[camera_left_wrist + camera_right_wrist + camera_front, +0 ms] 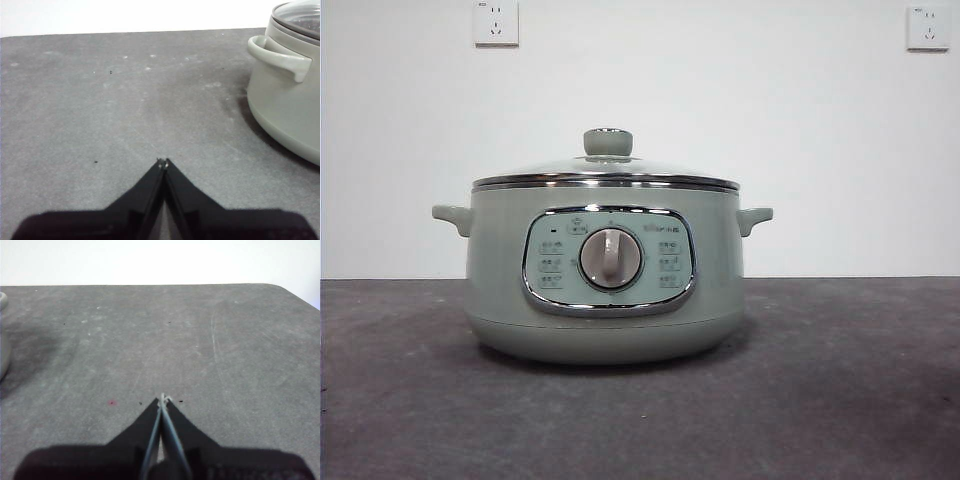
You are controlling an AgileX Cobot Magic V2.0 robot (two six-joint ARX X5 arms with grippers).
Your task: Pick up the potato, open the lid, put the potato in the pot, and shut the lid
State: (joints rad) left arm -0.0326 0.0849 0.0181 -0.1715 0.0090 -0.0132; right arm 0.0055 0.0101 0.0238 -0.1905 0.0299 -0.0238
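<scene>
Lid (607, 165) on pot (605, 270), both arms idle
Left gripper (162, 162) and right gripper (163, 399) pressed together, empty, each beside the pot, apart from it

One pot (605, 300), one lid (607, 168), two wall sockets (496, 22), two grippers (162, 162).

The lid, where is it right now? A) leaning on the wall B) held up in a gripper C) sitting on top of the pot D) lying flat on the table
C. The lid sits on the pot, its steel rim resting level along the pot's top edge, and no gripper shows near it in the front view.
</scene>
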